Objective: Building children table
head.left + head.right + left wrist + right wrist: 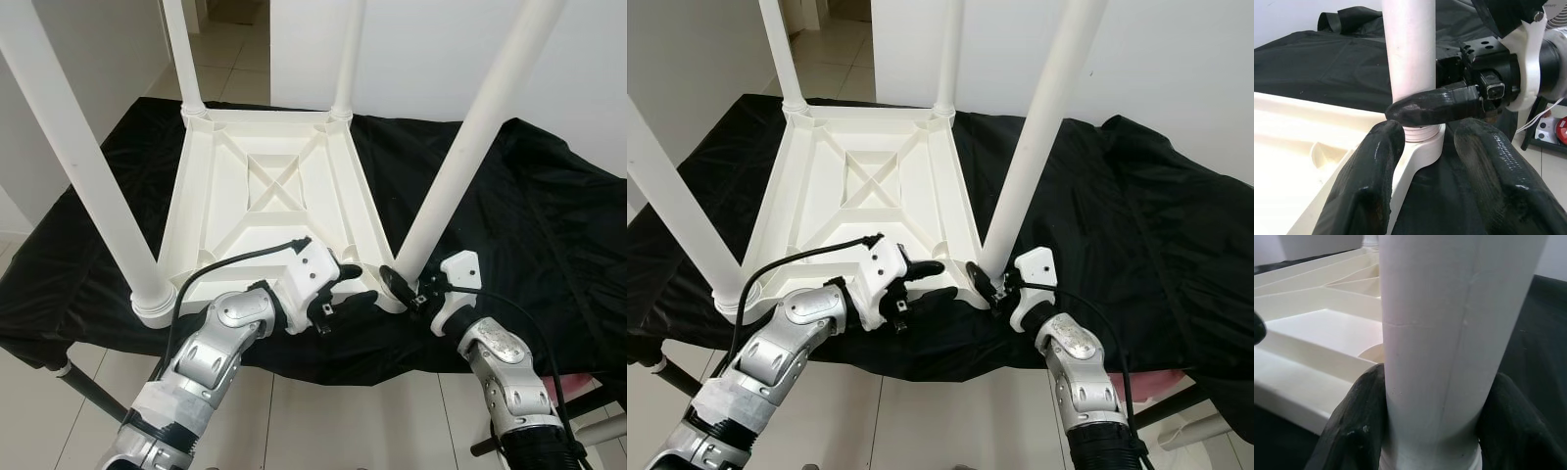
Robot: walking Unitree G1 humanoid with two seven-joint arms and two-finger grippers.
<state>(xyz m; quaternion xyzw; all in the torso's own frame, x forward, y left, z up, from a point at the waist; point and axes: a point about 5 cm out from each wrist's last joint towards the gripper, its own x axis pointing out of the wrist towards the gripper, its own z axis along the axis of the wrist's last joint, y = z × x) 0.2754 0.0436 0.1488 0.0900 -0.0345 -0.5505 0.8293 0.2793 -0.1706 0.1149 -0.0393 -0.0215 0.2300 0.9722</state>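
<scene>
Inverted white plastic children's table [269, 201] lying top-down on a counter draped in black cloth [549, 225], its ribbed underside facing up with a diagonal cross brace at the centre. Four white legs rise from the corner sockets: two far legs [181, 54] at the corners away from the robot, a near-left leg [83, 162] seated in its round collar at the counter's front edge, and a near-right leg [460, 147] leaning up and to the right from the corner nearest the robot.

Right pincer [409, 291]: clenched on the base of the near-right leg, just above the socket; in the right wrist view its two black fingers [1354, 423] press against opposite sides of the white tube [1449, 333].

Left pincer [345, 284]: released, fingers spread, reaching in from the left over the table's near edge, just beside the same corner. In the left wrist view its fingers [1366, 181] straddle the socket collar [1422, 139], one on the table rim and one over the cloth, while a finger of the right pincer [1435, 105] crosses the leg directly ahead of them.

Surroundings: pale tiled floor [294, 421] below the counter's front edge; white walls behind; a black cable [230, 259] looping over the left wrist.
</scene>
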